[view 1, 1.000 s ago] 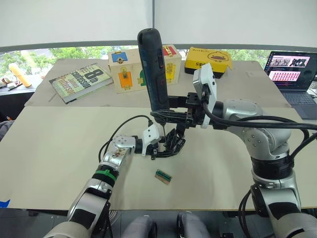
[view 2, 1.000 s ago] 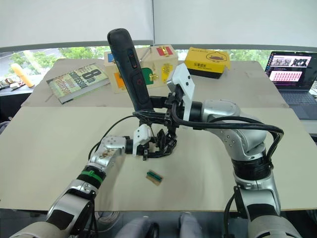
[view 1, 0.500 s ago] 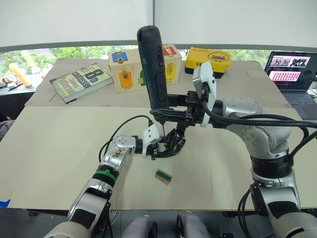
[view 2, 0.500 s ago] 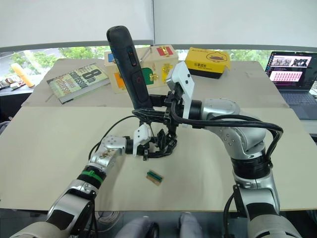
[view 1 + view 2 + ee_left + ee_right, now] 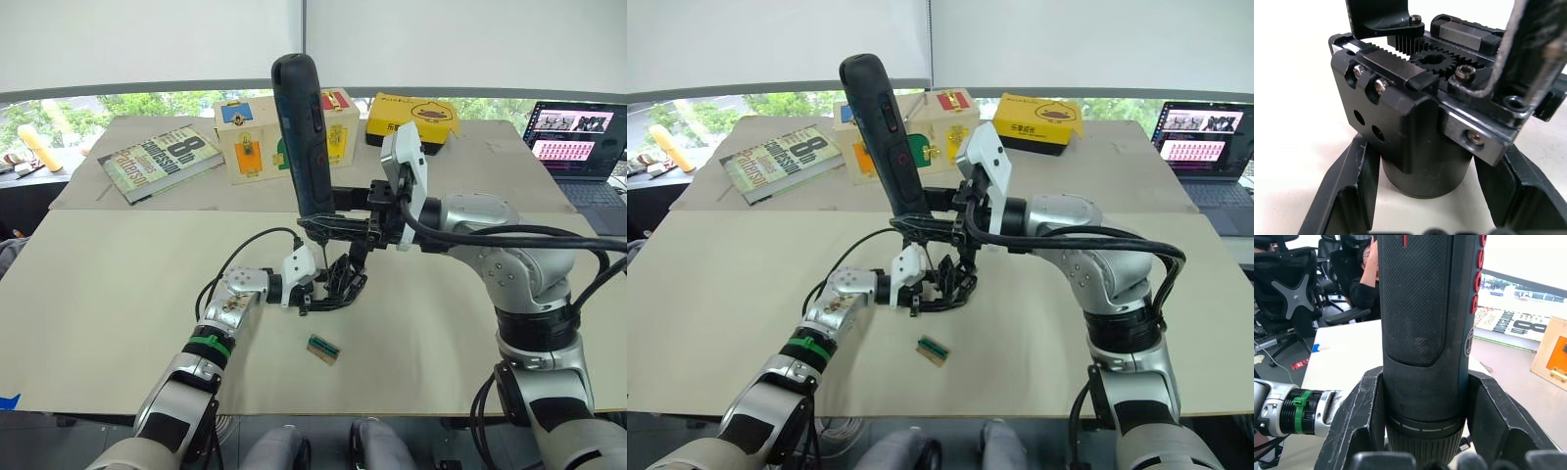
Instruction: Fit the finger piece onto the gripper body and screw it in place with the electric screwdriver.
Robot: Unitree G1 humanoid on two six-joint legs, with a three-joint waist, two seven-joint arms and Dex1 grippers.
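My right gripper is shut on the electric screwdriver low on its barrel, its fingers pressing both sides. The dark tool stands upright, its thin metal bit reaching down to the gripper body. My left gripper is shut on that black block at its round base, just above the table. A black upright piece, which looks like the finger piece, stands on the body's toothed slide beside the bit.
A small green block lies on the table in front of the gripper body. At the back lie a book, a wooden box and a yellow box. A laptop sits far right.
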